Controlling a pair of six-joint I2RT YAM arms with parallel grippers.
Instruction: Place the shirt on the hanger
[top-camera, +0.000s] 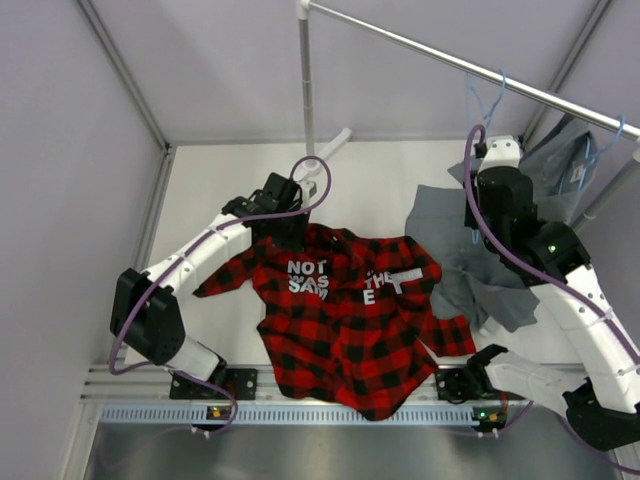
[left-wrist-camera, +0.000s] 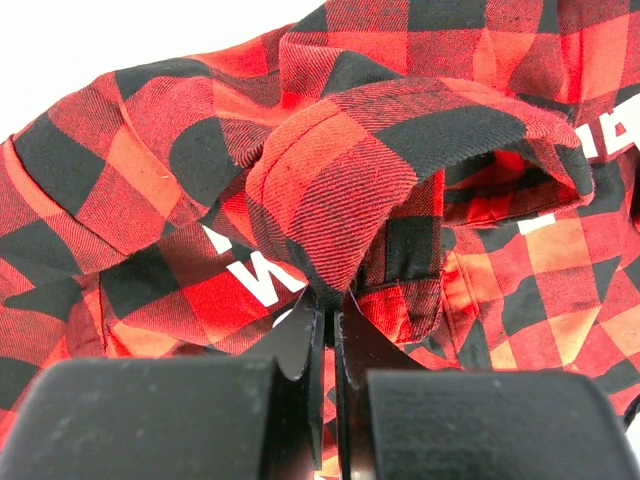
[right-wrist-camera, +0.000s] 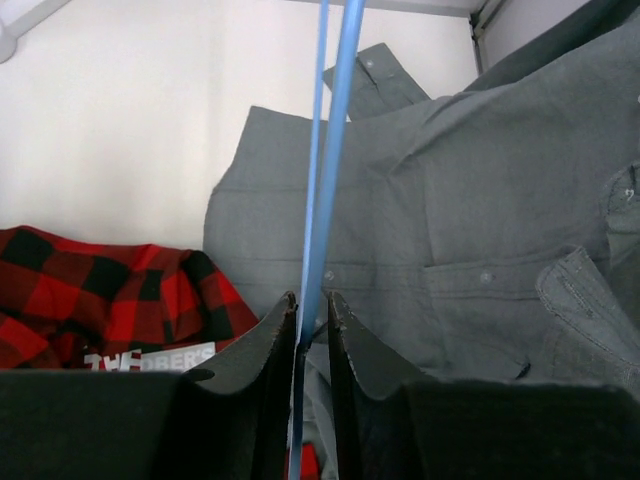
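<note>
So the shirt (top-camera: 340, 330) is lying flat-ish on the bench (top-camera: 380, 190), spread out between the two arms with its bottom hem hanging a bit over the near edge. The white block letters on the plaid are facing up near the collar end. One sleeve trails off to the left, and the right side of it bunches up against a grey garment (top-camera: 470, 270) that's crumpled just beside it.

The left gripper (top-camera: 290, 235) is at the far, collar end of the shirt. On the left wrist view, the jaws are clenched right on a raised fold of the plaid, which puffs up in a little hump just past the fingertips (left-wrist-camera: 310, 325).

The hanger (top-camera: 473, 105) is up on the right, well apart from the shirt, with its hook near the metal rail (top-camera: 450, 55). On the right wrist view, its thin blue wires run straight down between the right gripper (right-wrist-camera: 312, 305) jaws. The wire sits against one finger with a sliver of gap on the other side, so honestly I can't tell if it's pinched or just loose in there. Behind it are the grey garment and a corner of the plaid.
</note>
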